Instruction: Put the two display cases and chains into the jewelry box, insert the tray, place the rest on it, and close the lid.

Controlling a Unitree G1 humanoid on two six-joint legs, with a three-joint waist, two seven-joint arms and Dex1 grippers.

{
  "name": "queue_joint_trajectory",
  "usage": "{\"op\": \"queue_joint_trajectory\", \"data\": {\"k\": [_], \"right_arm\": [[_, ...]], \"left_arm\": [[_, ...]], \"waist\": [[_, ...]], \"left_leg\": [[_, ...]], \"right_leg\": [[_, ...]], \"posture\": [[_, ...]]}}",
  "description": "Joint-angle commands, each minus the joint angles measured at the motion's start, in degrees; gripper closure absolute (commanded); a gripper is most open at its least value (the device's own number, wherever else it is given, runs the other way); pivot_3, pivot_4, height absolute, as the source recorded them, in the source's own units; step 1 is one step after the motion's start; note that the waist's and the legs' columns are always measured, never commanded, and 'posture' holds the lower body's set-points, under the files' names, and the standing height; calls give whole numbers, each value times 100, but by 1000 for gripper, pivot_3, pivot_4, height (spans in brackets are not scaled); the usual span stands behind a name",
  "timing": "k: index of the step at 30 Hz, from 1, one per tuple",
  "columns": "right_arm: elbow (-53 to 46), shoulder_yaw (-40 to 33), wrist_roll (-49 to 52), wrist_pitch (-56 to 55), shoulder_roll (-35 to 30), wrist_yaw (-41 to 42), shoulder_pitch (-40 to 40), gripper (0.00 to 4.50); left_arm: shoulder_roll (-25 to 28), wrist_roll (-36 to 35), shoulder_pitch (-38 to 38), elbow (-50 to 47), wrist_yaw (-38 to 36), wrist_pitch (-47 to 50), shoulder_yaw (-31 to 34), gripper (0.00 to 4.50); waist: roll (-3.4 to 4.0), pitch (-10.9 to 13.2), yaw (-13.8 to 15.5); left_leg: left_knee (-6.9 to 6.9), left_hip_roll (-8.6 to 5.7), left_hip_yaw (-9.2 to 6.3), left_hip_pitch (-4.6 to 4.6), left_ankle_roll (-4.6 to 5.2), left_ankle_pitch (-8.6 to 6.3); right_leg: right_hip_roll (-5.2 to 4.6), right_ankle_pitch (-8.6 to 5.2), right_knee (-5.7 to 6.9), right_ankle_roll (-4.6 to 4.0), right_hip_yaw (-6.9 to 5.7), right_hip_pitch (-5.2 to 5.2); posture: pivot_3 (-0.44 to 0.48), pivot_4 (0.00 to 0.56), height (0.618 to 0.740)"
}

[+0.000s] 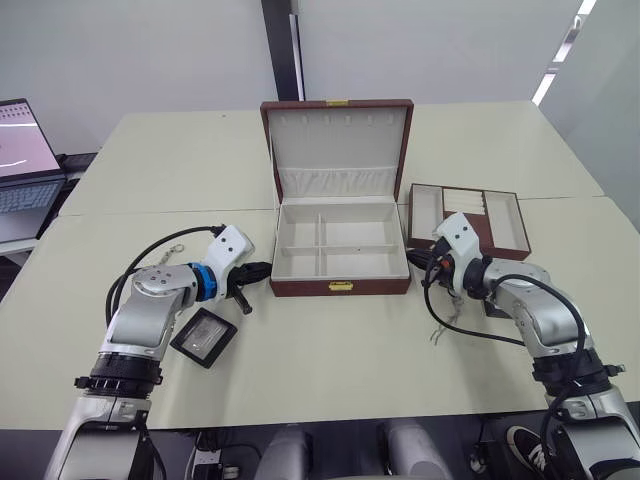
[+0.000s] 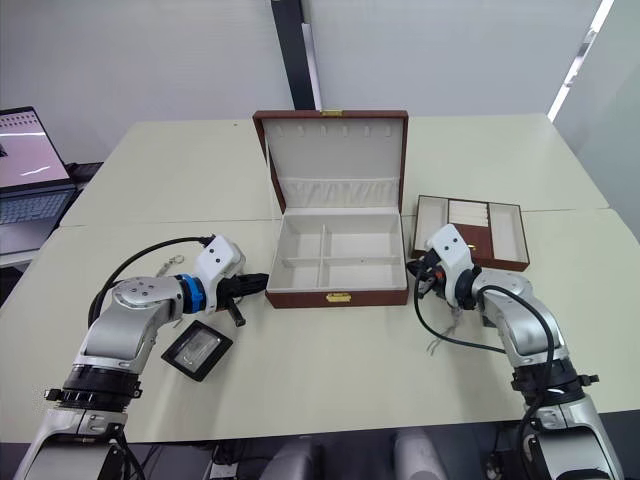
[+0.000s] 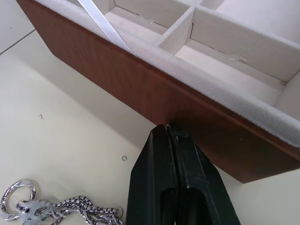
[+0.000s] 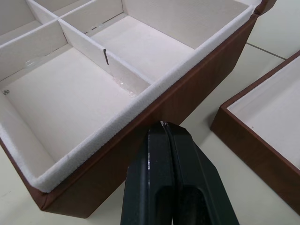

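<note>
Nearest you, one display case point(image 1: 204, 337) lies flat on the bench point(image 1: 330, 370), just beside your left forearm. A chain point(image 3: 56, 209) lies on the bench close under your left gripper point(image 3: 165, 136), whose fingers are pressed together on nothing, their tips almost at the box's left wall. Your right gripper point(image 4: 163, 133) mirrors it at the right wall, fingers likewise together and empty; a thin pale strand on the bench below that arm point(image 1: 447, 318) may be another chain, though it is too faint to be sure.

The box point(image 1: 340, 286) stands open in the middle, compartments bare, lid point(image 1: 336, 140) upright behind. The tray point(image 1: 468, 217) sits apart, beside the box on the right. The left chain's ring point(image 1: 177, 249) end lies beyond your left arm.

So, by my reading, nothing is loaded yet: cases, chains, tray, the rest and lid all remain.
</note>
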Motion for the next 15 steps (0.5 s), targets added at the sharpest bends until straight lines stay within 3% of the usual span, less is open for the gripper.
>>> {"op": "queue_joint_trajectory", "data": {"k": [1, 7, 12, 15], "right_arm": [[-245, 3, 141, -71, 1, 166, 44, 4493], [-266, -546, 367, -4, -231, 195, 163, 4493], [-239, -1271, 842, -171, -720, 636, 414, 4493], [-8, -1694, 1054, -299, -1293, 1175, 634, 3932]], "left_arm": [[-8, -93, -66, -33, -104, -114, -64, 4500], [200, -177, -157, 218, 44, -177, 325, 4500], [671, -569, 39, 237, -147, 0, 888, 4500], [1166, -823, 324, 240, -455, 136, 1248, 3636]], "waist": [[0, 0, 2], [0, 1, 22], [0, 1, 27], [0, 1, 25]], "left_leg": [[0, 0, 0, 0, 0, 0], [0, 0, 1, -2, 0, 0], [-3, 3, 0, -3, 0, 0], [-6, 3, 3, -3, 2, -1]], "right_leg": [[0, 0, 0, 0, 0, 0], [0, 0, -2, 0, 0, -1], [1, 0, -2, 0, -1, -3], [1, 0, -8, 0, 0, -2]], "posture": [[0, 150, 740], [0, 150, 740], [0, 150, 740], [0, 150, 740]]}}
